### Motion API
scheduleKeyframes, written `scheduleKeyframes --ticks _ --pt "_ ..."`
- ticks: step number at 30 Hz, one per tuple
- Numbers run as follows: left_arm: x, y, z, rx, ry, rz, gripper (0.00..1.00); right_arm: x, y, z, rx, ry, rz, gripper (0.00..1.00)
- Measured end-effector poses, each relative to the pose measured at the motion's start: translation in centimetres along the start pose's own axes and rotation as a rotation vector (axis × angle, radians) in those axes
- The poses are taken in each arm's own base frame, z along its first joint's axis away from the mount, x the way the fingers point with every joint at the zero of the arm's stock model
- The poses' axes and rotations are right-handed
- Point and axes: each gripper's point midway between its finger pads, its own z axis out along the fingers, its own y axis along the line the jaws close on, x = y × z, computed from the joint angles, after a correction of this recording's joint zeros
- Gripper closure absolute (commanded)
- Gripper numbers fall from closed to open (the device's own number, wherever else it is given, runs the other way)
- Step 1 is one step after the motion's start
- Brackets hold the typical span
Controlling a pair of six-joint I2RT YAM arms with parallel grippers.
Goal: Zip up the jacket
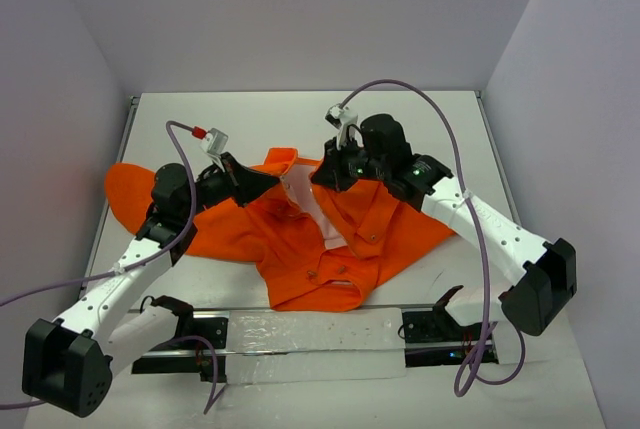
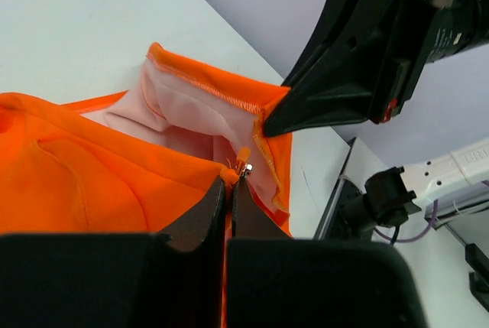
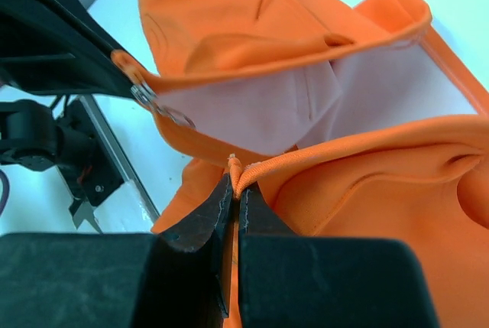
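Note:
The orange jacket (image 1: 330,249) lies on the white table between both arms, its top spread apart so the pale lining (image 1: 303,192) shows. My left gripper (image 1: 276,181) is shut on the jacket's front edge (image 2: 191,167); the small metal zipper piece (image 2: 244,168) sits right at my fingertips (image 2: 215,190). My right gripper (image 1: 319,177) is shut on a pinched fold of the opposite orange edge (image 3: 252,169). In the left wrist view the right gripper (image 2: 269,125) holds its edge just beyond the lining (image 2: 183,110). The right wrist view shows the left gripper (image 3: 121,63) at the upper left.
A clear plastic strip on a black rail (image 1: 310,341) runs along the near table edge between the arm bases. Purple cables (image 1: 185,164) loop over both arms. Pale walls close in the table (image 1: 300,119) on three sides.

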Motion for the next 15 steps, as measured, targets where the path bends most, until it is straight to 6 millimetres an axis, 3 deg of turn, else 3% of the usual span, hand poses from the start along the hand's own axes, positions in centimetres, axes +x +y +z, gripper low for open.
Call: scheduleKeyframes --ticks 15 --pt "1.7 -0.5 0.2 0.066 0.076 -0.026 1.00 -2.5 2.0 0.1 -0.096 -0.031 -0.104 1.00"
